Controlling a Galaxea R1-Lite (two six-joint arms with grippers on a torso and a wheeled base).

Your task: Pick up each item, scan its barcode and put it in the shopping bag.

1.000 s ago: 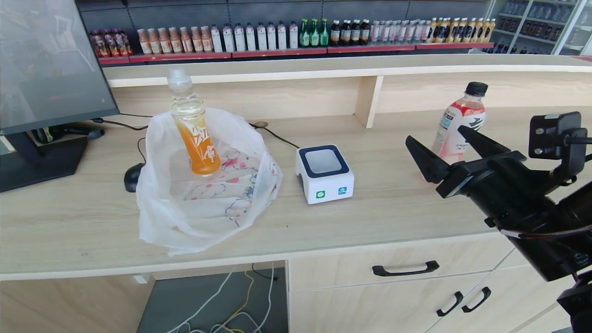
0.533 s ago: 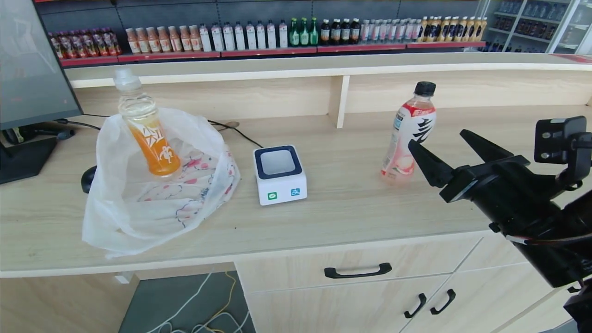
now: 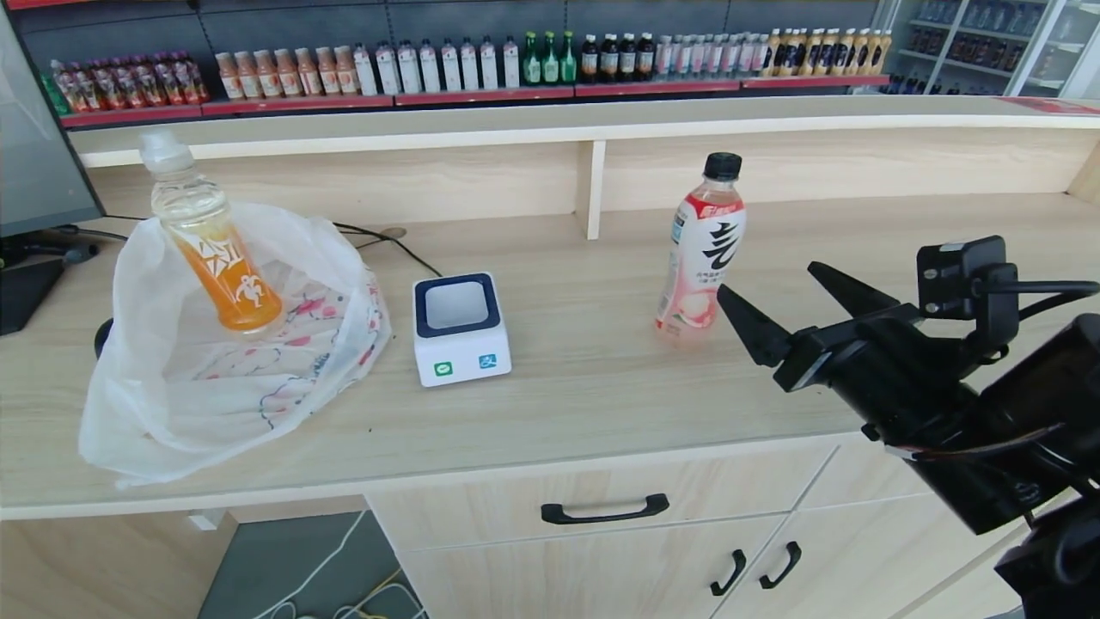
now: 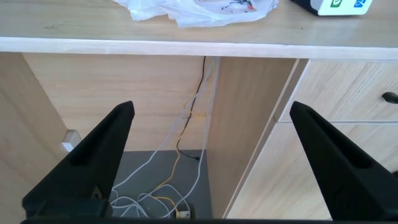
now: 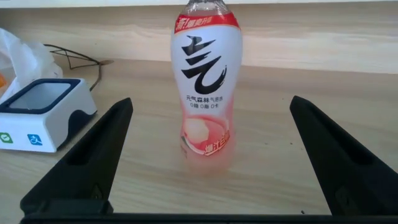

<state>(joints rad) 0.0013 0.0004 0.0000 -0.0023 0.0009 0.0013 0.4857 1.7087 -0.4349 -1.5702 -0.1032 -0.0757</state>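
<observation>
Your R gripper (image 3: pixel 767 281) sits w/ fingers spread wide, facing the pink bottle (image 3: pixel 703 245), nothing held. That bottle stands upright on the counter (image 3: pixel 601 395), right of the scanner (image 3: pixel 460 331). 1 orange bottle (image 3: pixel 210 249) leans in the bag (image 3: pixel 172 404). Your L gripper (image 4: pixel 211 106) is spread too, below counter level.

Three things in a row on the tabletop (image 3: pixel 593 395)
Shopping bag (image 3: pixel 172 404) at left holds a bottle (image 3: pixel 215 258); scanner (image 3: pixel 460 331) in the middle; second bottle (image 3: pixel 703 249) right, right gripper (image 3: pixel 767 281) just nearer.
</observation>
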